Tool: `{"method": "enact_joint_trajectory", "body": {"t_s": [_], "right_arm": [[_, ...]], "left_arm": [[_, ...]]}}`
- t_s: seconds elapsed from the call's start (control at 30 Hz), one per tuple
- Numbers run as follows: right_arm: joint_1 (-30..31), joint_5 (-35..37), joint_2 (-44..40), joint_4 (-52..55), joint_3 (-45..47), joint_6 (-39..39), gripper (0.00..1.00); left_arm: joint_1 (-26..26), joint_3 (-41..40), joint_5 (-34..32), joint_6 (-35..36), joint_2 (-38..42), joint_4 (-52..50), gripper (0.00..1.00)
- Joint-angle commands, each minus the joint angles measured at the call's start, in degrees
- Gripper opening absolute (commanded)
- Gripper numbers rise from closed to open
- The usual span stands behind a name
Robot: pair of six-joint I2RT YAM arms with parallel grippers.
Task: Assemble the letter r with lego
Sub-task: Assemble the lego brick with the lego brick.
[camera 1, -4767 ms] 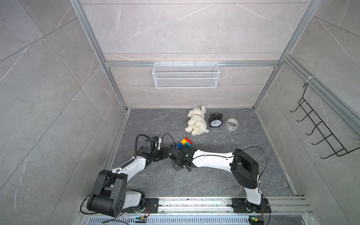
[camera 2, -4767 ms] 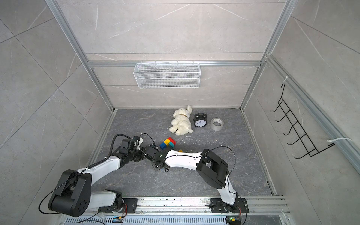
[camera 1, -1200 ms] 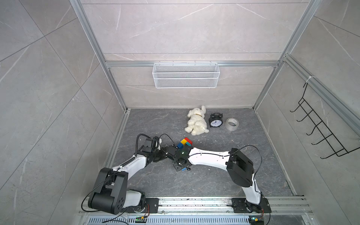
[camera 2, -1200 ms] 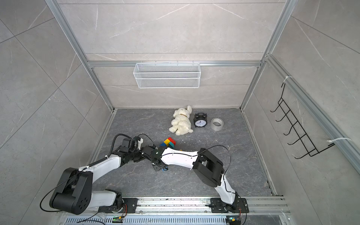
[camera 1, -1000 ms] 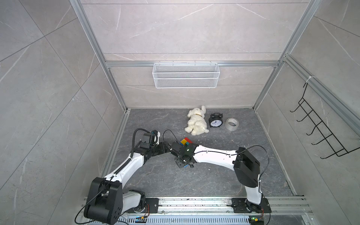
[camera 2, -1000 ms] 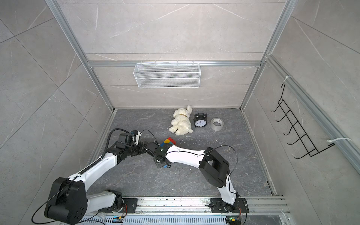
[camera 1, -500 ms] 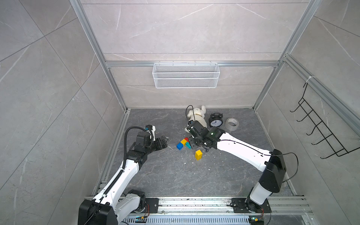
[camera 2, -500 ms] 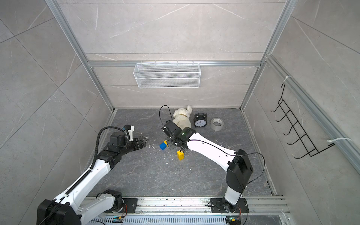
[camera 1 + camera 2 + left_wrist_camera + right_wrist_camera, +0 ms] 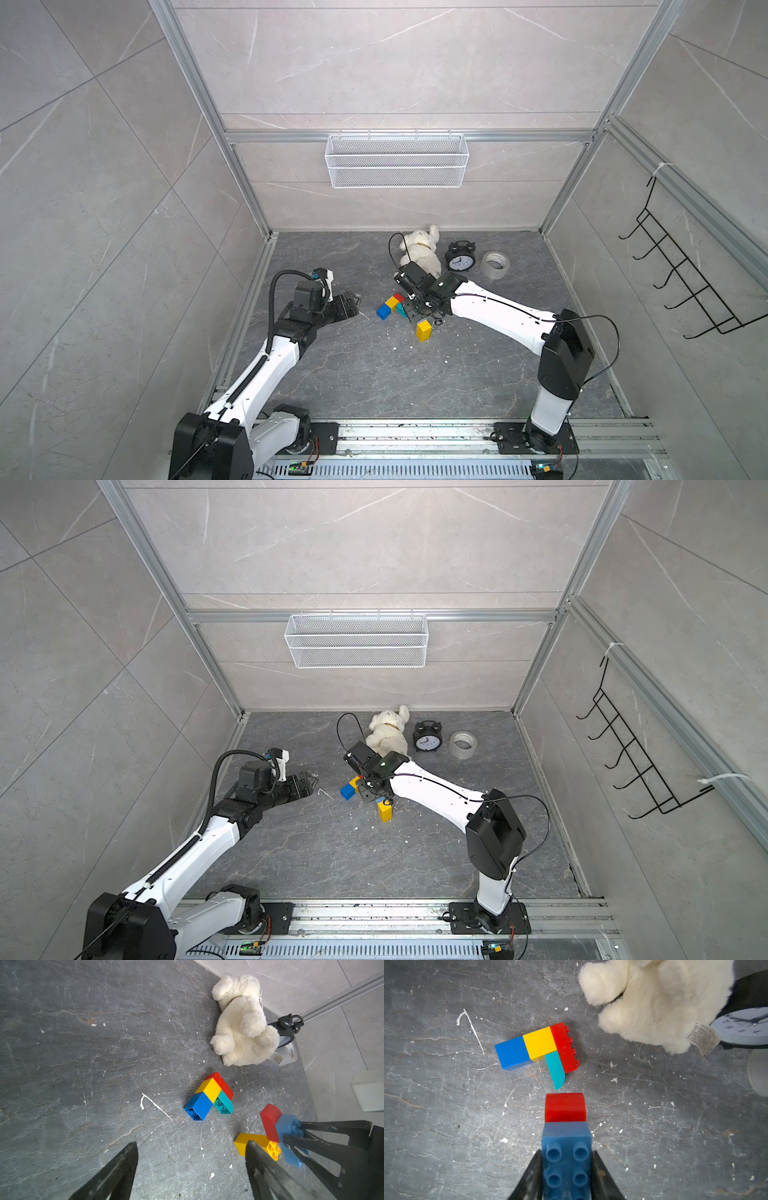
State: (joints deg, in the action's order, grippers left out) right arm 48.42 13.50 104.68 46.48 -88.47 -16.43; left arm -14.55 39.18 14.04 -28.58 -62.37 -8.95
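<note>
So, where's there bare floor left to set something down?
Widest bare floor lies between the loose yellow lego and the front rail. The back left corner, left of the plush bear, is free too. Crowded: bear, alarm clock, tape roll, and the joined bricks before them.

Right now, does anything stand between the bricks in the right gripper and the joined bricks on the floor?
Nothing visible does. In the right wrist view only bare floor lies between the red brick on the held blue brick and the teal brick of the cluster. The yellow brick stands aside.
</note>
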Motion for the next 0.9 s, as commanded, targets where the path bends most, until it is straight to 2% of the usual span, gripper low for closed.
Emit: {"method": "enact_joint_trajectory", "body": {"t_s": [0.0, 0.87], "right_arm": [[-0.5, -0.3, 2.2, 1.7, -1.0, 1.4, 0.25], [-1.9, -5.1, -0.6, 0.8, 5.4, -0.6, 0.25]], "left_arm": [[-0.1, -0.2, 0.8, -0.7, -0.3, 1.3, 0.84], [-0.1, -0.3, 1.5, -0.8, -3.5, 2.1, 0.84]]}}
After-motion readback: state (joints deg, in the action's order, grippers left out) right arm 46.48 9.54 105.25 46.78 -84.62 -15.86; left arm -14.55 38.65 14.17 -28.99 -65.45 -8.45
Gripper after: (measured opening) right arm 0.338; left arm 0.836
